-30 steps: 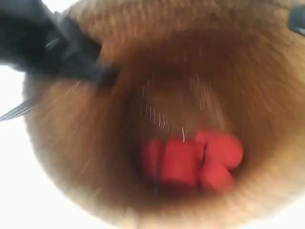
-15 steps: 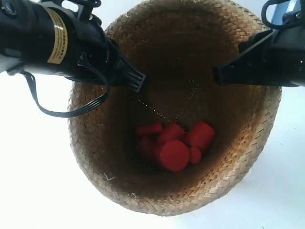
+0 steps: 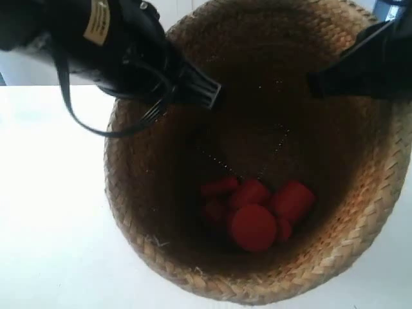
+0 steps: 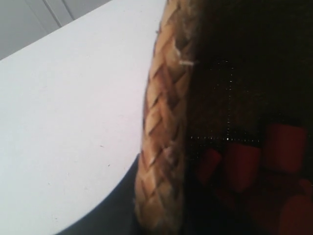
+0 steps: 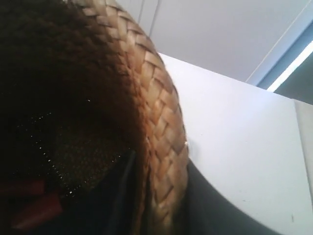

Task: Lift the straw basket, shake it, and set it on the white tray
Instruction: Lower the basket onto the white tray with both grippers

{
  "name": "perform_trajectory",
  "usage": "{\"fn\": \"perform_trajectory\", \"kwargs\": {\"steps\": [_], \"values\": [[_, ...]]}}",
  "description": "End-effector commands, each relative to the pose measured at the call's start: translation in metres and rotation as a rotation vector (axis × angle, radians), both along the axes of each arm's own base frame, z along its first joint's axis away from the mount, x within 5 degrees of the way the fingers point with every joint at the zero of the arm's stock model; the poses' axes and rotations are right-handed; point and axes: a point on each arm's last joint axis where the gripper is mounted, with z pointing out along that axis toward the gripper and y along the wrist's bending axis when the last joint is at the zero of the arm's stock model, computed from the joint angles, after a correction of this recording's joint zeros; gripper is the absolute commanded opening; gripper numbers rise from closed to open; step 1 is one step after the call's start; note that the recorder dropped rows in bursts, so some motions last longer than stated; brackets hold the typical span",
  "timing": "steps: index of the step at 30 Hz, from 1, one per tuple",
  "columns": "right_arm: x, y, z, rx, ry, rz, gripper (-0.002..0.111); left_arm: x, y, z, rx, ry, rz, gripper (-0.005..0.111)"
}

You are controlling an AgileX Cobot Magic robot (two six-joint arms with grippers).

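Straw basket (image 3: 161, 212) held at its rim by both arms

Right gripper (image 5: 156, 205) clamps the braided rim, a dark finger on each side; left gripper (image 4: 156, 218) grips the opposite rim, its inner finger lost in shadow. Red pieces (image 3: 254, 225) lie heaped inside; white table (image 3: 51, 225) beneath.
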Motion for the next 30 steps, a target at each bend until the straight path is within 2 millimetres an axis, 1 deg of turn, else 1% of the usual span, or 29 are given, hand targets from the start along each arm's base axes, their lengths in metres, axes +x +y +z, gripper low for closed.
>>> {"fn": "perform_trajectory", "kwargs": {"steps": [1, 4, 7, 9, 11, 14, 16, 17, 20, 22, 24, 27, 30], "values": [[-0.001, -0.010, 0.021, -0.020, -0.014, -0.019, 0.000, 0.008, -0.014, 0.011, 0.029, 0.010, -0.013, 0.000], [0.004, -0.012, 0.019, -0.064, 0.067, -0.033, 0.000, 0.015, -0.026, 0.008, 0.009, 0.099, -0.076, 0.000], [0.014, -0.017, 0.012, -0.118, 0.152, -0.097, 0.000, 0.028, -0.031, 0.010, -0.066, 0.187, -0.143, 0.000], [0.022, -0.019, 0.008, -0.143, 0.177, -0.126, 0.000, 0.037, -0.028, 0.012, -0.115, 0.226, -0.150, 0.000], [0.029, -0.021, 0.006, -0.164, 0.190, -0.131, 0.000, 0.045, -0.020, 0.015, -0.134, 0.252, -0.140, 0.000], [0.041, -0.025, 0.004, -0.183, 0.193, -0.139, 0.000, 0.055, -0.009, 0.019, -0.131, 0.265, -0.114, 0.000], [0.052, -0.028, 0.001, -0.183, 0.199, -0.148, 0.000, 0.058, -0.007, 0.021, -0.131, 0.264, -0.132, 0.000], [0.056, -0.030, -0.001, -0.182, 0.208, -0.150, 0.000, 0.060, -0.008, 0.020, -0.129, 0.267, -0.151, 0.000], [0.073, -0.034, -0.014, -0.186, 0.284, -0.146, 0.000, 0.069, -0.013, 0.020, -0.148, 0.268, -0.171, 0.000], [0.085, -0.038, -0.023, -0.179, 0.334, -0.150, 0.000, 0.076, -0.020, 0.016, -0.147, 0.274, -0.178, 0.000], [0.093, -0.042, -0.030, -0.182, 0.365, -0.159, 0.000, 0.084, -0.027, 0.011, -0.144, 0.287, -0.184, 0.000], [0.099, -0.048, -0.036, -0.209, 0.391, -0.165, 0.000, 0.095, -0.038, 0.002, -0.129, 0.296, -0.218, 0.000], [0.102, -0.052, -0.034, -0.201, 0.373, -0.175, 0.000, 0.105, -0.045, -0.002, -0.137, 0.297, -0.218, 0.000]]}}
